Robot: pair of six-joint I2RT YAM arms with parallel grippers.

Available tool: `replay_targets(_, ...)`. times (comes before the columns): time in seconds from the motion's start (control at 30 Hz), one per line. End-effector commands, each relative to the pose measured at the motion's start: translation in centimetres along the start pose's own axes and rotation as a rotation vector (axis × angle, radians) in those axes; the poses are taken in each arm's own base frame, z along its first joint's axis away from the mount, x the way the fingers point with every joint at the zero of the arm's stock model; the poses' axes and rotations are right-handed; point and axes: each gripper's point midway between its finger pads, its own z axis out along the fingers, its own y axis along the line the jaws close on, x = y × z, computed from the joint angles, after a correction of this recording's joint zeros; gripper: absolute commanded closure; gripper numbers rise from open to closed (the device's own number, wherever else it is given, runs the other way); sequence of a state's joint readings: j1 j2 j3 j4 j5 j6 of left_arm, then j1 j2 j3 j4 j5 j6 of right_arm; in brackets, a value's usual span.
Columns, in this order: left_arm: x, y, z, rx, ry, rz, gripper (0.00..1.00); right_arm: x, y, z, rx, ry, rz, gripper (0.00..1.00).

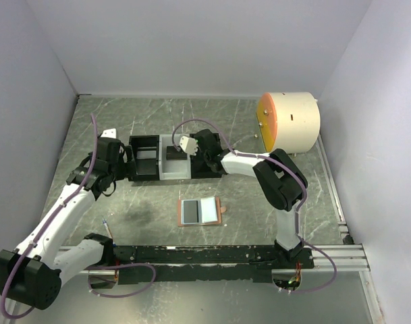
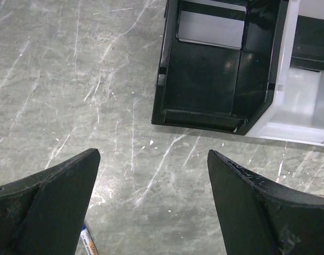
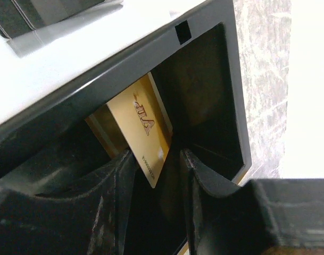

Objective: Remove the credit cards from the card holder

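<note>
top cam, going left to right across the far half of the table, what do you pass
left end effector → tray → drum

Left pincer gapes wide; right pincer parted.

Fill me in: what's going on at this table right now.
The right gripper is over the right-hand black compartment of the tray, with a gold card between its parted jaws, apparently letting it drop in. The left gripper hangs open and empty above the table beside the tray. The wallet lies open on the table nearer the arms, untouched.
</note>
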State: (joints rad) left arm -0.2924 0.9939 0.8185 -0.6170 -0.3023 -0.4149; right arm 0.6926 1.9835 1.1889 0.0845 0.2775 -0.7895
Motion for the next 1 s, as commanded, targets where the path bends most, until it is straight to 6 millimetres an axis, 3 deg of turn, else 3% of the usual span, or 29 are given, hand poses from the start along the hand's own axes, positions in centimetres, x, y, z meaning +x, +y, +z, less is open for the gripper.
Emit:
replay_targets(0.0,-1.5,-0.1,-0.6,0.006,-0.037,0.003,0.06,1.4,2.0,0.2,-0.057,0.034,-0.013,0.6)
replay_targets(0.13,-1.4,-0.1,-0.5,0.007,-0.034,0.003,0.06,1.2,1.7,-0.1,-0.062,0.026,0.008,0.53)
replay_targets(0.73,-0.9,-0.1,-0.1,-0.006,-0.004,0.009,0.06,-1.0,1.5,-1.4,-0.114,-0.092,0.123,0.5)
replay_targets(0.97,-1.0,0.0,-0.1,-0.008,-0.008,0.007,0.06,-5.3,-1.0,-4.8,-0.106,-0.272,0.308,0.47)
